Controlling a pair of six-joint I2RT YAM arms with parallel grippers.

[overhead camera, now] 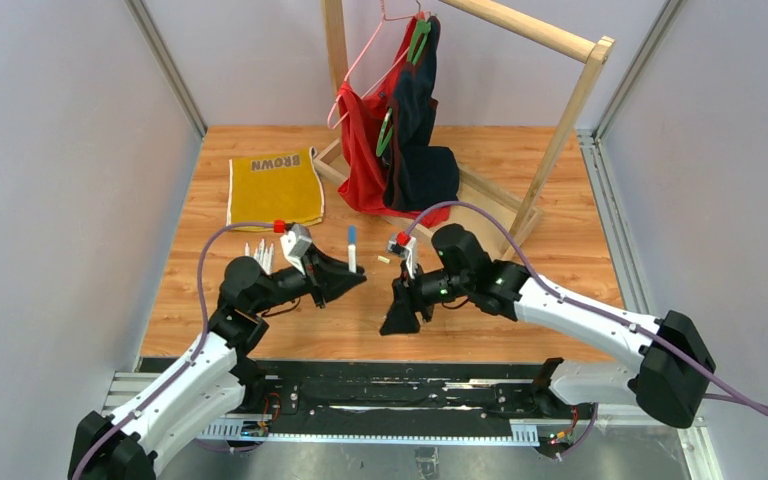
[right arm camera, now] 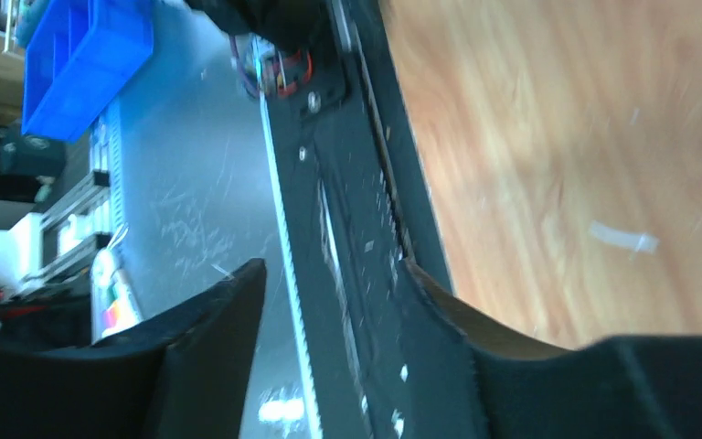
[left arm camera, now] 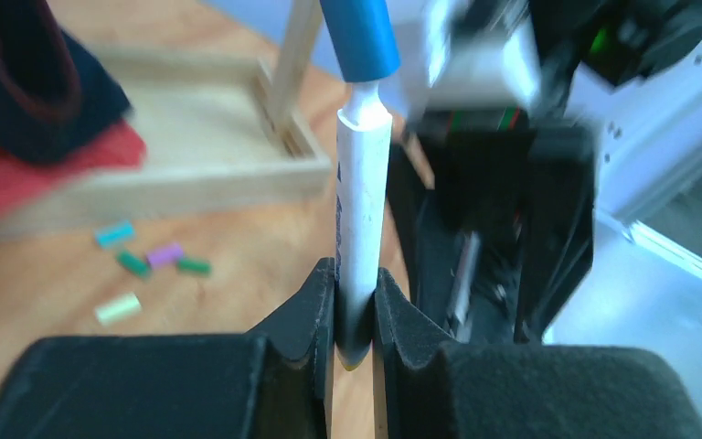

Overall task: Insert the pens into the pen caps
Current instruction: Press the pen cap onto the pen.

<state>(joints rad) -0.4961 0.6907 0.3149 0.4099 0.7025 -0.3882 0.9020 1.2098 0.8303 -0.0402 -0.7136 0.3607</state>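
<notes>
My left gripper (overhead camera: 356, 281) is shut on a white pen (overhead camera: 352, 252) that stands upright with a blue cap (overhead camera: 352, 233) on its top end. The left wrist view shows the fingers (left arm camera: 320, 302) clamping the barrel (left arm camera: 363, 183) near its lower end, with the blue cap (left arm camera: 359, 37) above. Several loose caps lie on the table: teal (left arm camera: 114, 233), green (left arm camera: 132, 263), purple (left arm camera: 164, 254), green (left arm camera: 192, 266) and pale yellow (left arm camera: 116, 308). More white pens (overhead camera: 259, 252) lie behind my left arm. My right gripper (overhead camera: 400, 318) is open and empty, pointing down at the table's near edge (right arm camera: 329, 270).
A wooden clothes rack (overhead camera: 550, 150) with red and dark garments (overhead camera: 400, 150) on green hangers stands at the back. A yellow cloth (overhead camera: 274, 186) lies at the back left. A black rail (right arm camera: 347, 183) runs along the near edge. A pale scrap (right arm camera: 623, 238) lies on the wood.
</notes>
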